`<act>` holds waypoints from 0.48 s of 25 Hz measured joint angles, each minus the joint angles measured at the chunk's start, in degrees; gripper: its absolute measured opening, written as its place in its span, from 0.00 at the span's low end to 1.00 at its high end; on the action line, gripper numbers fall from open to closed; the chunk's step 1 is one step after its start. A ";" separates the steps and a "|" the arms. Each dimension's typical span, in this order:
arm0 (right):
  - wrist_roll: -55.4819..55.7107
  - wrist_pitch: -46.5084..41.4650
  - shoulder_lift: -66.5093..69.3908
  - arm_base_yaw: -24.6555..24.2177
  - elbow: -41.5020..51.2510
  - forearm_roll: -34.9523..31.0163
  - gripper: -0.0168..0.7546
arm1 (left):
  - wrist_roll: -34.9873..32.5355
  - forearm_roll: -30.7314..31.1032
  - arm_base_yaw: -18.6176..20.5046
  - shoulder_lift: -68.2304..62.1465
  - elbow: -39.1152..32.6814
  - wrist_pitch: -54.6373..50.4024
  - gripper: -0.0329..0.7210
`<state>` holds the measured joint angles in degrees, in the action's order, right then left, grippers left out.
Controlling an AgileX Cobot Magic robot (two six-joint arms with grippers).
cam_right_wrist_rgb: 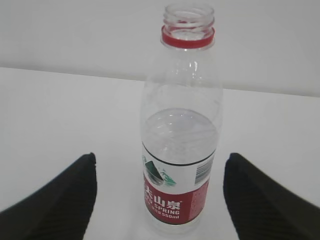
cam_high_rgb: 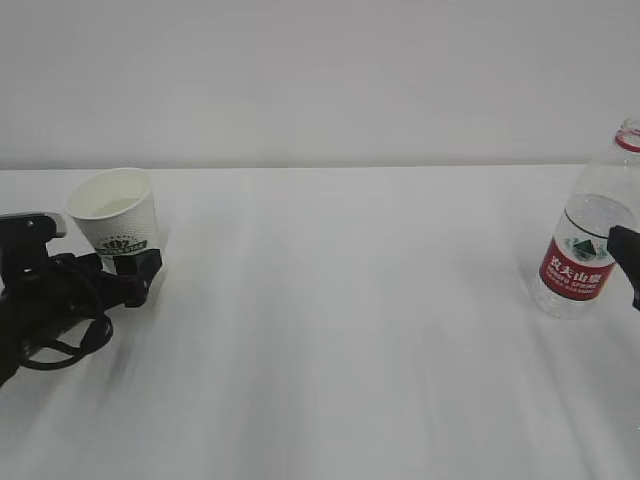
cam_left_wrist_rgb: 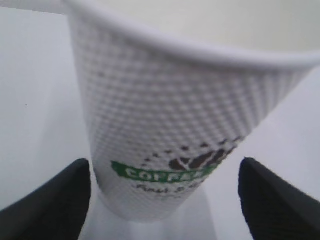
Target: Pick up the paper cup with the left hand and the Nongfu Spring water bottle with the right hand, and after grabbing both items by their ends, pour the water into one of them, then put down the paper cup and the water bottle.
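Observation:
The paper cup (cam_high_rgb: pixel 113 212) stands on the white table at the far left, white with a green band of lettering. My left gripper (cam_left_wrist_rgb: pixel 165 165) is open around its lower part. Its black fingers (cam_left_wrist_rgb: pixel 55 200) flank the cup (cam_left_wrist_rgb: pixel 165 115) with a gap on each side. The Nongfu Spring water bottle (cam_high_rgb: pixel 588 235) stands uncapped at the far right, red ring on its neck. Water (cam_right_wrist_rgb: pixel 181 135) fills it to about the label's top. My right gripper (cam_right_wrist_rgb: pixel 161 157) is open, with the bottle (cam_right_wrist_rgb: pixel 182 150) just beyond its fingertips. Only one right finger (cam_high_rgb: pixel 626 252) shows in the exterior view.
The white table (cam_high_rgb: pixel 340 330) stretches bare between cup and bottle. A pale wall (cam_high_rgb: pixel 320 80) rises behind the table's far edge. The left arm's cables (cam_high_rgb: pixel 55 330) loop low over the table by the left edge.

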<state>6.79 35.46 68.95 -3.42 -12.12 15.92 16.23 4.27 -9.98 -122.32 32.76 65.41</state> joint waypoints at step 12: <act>0.00 0.15 0.00 0.00 0.00 0.00 0.79 | 0.28 0.44 0.00 2.98 -6.53 0.37 0.94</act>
<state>6.79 35.61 68.95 -3.42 -12.12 15.92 16.50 4.71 -9.98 -119.34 26.23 65.77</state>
